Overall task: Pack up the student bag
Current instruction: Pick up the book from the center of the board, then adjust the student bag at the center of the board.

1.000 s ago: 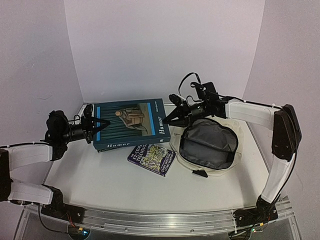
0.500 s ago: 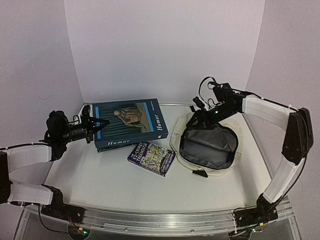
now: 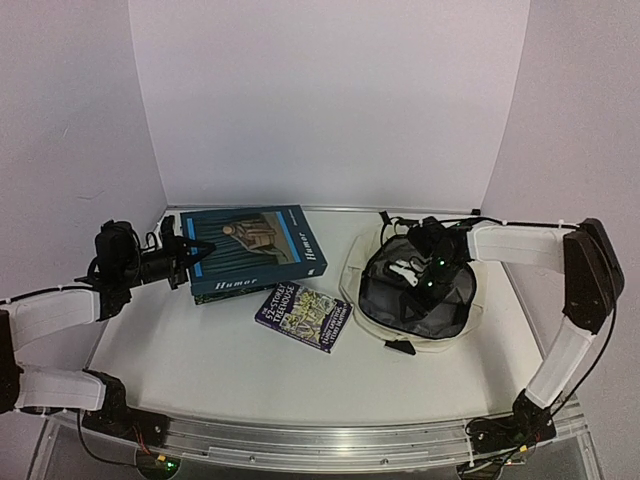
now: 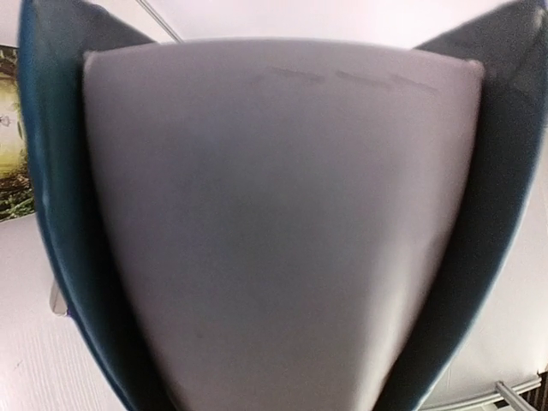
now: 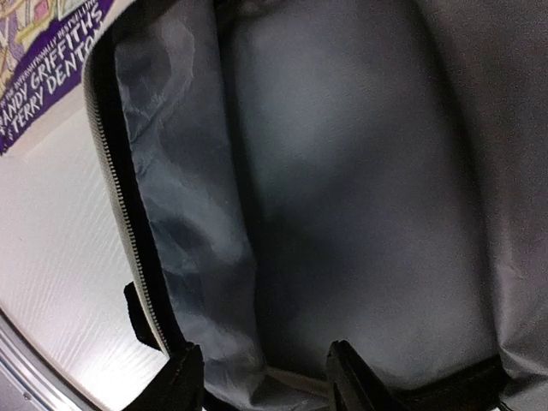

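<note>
- Presently we record the student bag (image 3: 445,343) as a soft cream-beige pack lying flat on the table (image 3: 200,360), right of centre. Its mouth is unzipped wide and faces up, so the dark grey lining (image 3: 400,305) shows. A black strap tab (image 3: 400,347) pokes out at its near rim.
- We note the right gripper (image 3: 415,280) is down inside that mouth, over the lining. Its jaws stand apart with nothing between them.
- We place the left gripper (image 3: 192,253) well apart from the bag, at the table's left. It is clenched on the left edge of a thick teal book (image 3: 255,245) titled "Humor".
- A purple paperback (image 3: 303,317) lies between that book and the bag, just beside the bag's left rim.
- The right wrist view gives us the bag (image 5: 360,171) from within: creased grey lining and a black zipper line (image 5: 116,171) along the cream edge. Both black fingertips (image 5: 184,381) are parted at the bottom of the frame, and a corner of the paperback (image 5: 43,60) lies outside on the white table.
- The left wrist view is filled by the teal book's pale page block (image 4: 274,223) between its covers. The bag is out of that view, and we cannot make out the fingers there.
- Only the top view shows us both arms and the whole bag together.
</note>
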You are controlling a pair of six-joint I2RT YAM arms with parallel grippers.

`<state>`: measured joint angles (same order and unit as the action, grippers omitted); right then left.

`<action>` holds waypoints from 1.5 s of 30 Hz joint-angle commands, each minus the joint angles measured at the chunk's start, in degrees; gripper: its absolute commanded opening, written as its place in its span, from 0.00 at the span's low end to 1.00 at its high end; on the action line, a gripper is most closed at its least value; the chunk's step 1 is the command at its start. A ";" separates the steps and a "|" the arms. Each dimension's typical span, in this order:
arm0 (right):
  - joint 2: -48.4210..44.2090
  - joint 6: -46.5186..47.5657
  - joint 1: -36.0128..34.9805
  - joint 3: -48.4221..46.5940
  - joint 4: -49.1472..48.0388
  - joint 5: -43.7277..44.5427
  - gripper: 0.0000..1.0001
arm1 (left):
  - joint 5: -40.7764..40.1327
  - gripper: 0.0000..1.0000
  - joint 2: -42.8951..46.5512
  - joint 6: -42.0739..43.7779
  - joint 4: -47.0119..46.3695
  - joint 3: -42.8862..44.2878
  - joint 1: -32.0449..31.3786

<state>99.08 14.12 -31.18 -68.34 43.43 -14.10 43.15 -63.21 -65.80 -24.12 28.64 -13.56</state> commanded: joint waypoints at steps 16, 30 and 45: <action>16.54 -6.78 -10.55 -26.80 -0.57 -9.40 0.50 | -8.93 0.09 12.61 3.29 11.04 0.81 -0.12; 3.14 1.68 -4.48 -12.77 -0.61 21.93 0.63 | -12.41 0.11 12.05 1.44 11.75 0.29 -2.10; 11.47 5.81 -4.43 -6.15 -11.32 33.89 0.62 | -15.57 0.08 12.22 0.50 12.60 -0.61 -5.42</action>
<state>108.06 18.00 -35.40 -75.42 36.43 13.07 28.65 -52.97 -64.87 -8.97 28.01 -18.68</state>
